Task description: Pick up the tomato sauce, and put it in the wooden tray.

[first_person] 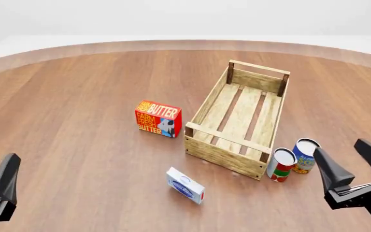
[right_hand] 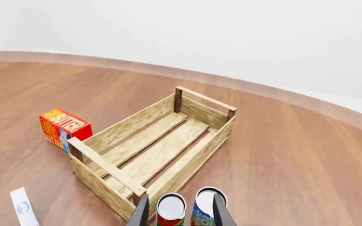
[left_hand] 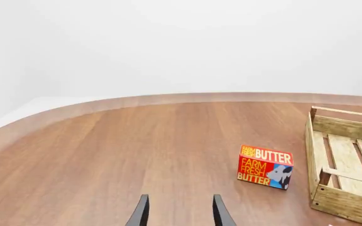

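Sauce can [first_person: 281, 165] stands upright on the table [first_person: 76, 121], just off the near right corner of the tray [first_person: 237, 121], not in it. Blue can [first_person: 305, 156] stands upright just right of it and slightly farther; whether the two touch cannot be told. Tray holds nothing, long axis running near-left to far-right. Butter box [first_person: 158, 119] sits left of the tray, near its near end. Small white-and-blue box [first_person: 185, 185] lies nearer, left of the sauce can. Right gripper [first_person: 358, 159] hangs near-right of the cans, jaws spread wide, gripping nothing. Left gripper [left_hand: 178, 212] at near left, well apart from everything, jaws parted, empty.
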Controlling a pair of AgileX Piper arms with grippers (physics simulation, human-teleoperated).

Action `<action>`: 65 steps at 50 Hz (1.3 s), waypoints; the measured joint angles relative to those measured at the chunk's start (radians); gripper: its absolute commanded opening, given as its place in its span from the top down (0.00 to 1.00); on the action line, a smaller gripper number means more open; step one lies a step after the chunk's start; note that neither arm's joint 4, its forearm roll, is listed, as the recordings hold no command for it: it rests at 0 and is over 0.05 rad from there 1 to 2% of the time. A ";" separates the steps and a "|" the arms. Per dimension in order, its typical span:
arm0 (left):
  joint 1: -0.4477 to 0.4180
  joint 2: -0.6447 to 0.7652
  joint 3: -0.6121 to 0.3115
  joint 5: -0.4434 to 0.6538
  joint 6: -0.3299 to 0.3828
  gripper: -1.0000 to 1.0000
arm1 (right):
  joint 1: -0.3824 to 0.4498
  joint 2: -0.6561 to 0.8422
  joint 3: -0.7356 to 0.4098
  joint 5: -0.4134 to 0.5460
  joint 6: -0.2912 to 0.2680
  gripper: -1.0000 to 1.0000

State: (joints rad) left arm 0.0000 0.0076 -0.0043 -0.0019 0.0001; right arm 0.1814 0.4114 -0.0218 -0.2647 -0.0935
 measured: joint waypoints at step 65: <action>0.000 0.000 0.000 0.000 0.000 0.00 | -0.012 0.661 0.021 -0.511 0.029 0.00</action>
State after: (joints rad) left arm 0.0000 0.0075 -0.0043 -0.0019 0.0001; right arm 0.1695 1.0725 -0.0004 -0.7757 -0.0641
